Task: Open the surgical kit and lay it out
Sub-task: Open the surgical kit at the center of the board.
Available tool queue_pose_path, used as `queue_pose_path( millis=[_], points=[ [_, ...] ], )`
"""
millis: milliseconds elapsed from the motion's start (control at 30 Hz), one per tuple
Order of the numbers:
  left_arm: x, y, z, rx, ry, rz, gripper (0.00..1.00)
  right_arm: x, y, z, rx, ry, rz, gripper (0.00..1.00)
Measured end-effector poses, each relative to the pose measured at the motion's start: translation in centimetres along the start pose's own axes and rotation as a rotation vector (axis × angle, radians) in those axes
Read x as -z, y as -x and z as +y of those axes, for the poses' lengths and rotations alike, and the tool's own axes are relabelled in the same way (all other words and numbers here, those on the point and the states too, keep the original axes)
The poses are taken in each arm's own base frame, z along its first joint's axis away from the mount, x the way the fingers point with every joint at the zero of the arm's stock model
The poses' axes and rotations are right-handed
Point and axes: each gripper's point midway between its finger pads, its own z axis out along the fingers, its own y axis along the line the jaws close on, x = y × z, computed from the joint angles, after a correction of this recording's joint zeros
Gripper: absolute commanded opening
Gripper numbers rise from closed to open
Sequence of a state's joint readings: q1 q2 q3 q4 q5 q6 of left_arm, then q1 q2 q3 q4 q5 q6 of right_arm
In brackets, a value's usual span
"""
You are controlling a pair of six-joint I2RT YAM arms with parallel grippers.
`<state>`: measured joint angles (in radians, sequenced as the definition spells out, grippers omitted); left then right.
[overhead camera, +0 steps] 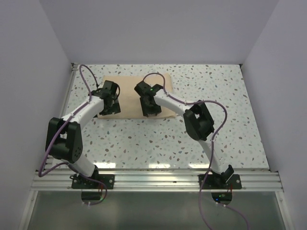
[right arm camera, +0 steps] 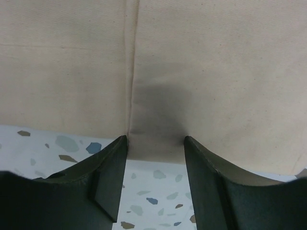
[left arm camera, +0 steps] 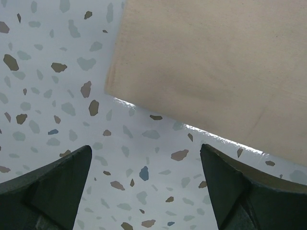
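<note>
The wrap (overhead camera: 130, 93) lies flat and folded shut on the far part of the table (overhead camera: 216, 124). It is a plain beige cloth. Nothing else of the kit shows, and what is inside is hidden.

I think the cloth is soft, light and floppy. It will bend and sag when lifted, and it will not slip much. A pull on one layer may drag the whole bundle, so a slow pull is best. If hard things sit inside, they could slide or tip out when a flap is thrown back fast.

A good place to take hold is the near edge, where a fold (right arm camera: 134, 72) runs up the cloth and a flap ends. A pinch of just the top layer there should let the flap peel open.

The right gripper (right arm camera: 156, 139) is at that spot. Its jaws are about half apart, one on each side of the end of the fold. The cloth edge shows in the gap between them. They do not pinch it yet, and I cannot tell if they touch it.

The left gripper (left arm camera: 145, 148) has its jaws wide apart and holds nothing. It hangs over bare table, just beside the wrap's near left corner.
</note>
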<state>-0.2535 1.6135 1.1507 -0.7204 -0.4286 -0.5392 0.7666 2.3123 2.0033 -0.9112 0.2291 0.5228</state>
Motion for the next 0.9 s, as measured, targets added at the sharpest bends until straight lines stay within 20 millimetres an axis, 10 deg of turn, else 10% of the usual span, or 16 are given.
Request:
queue_pose_path(
  millis=[100,367,700,900],
  points=[
    [0.0,-0.2,0.0,-0.007,-0.004,0.006,0.99,-1.5,-0.7,-0.2,0.007,-0.022,0.018,0.51],
    [-0.2,-0.7,0.1,-0.018,-0.002,0.016,0.98,-1.5,0.0,-0.1,0.024,-0.034,0.007,0.00],
    [-0.2,-0.8,0.1,-0.018,-0.007,0.020,0.97,0.6,1.5,-1.6,0.013,-0.063,-0.035,0.00],
    [-0.1,-0.8,0.1,-0.020,-0.007,0.023,0.96,6.2,5.8,-9.2,-0.137,-0.121,-0.158,0.00]
  ],
)
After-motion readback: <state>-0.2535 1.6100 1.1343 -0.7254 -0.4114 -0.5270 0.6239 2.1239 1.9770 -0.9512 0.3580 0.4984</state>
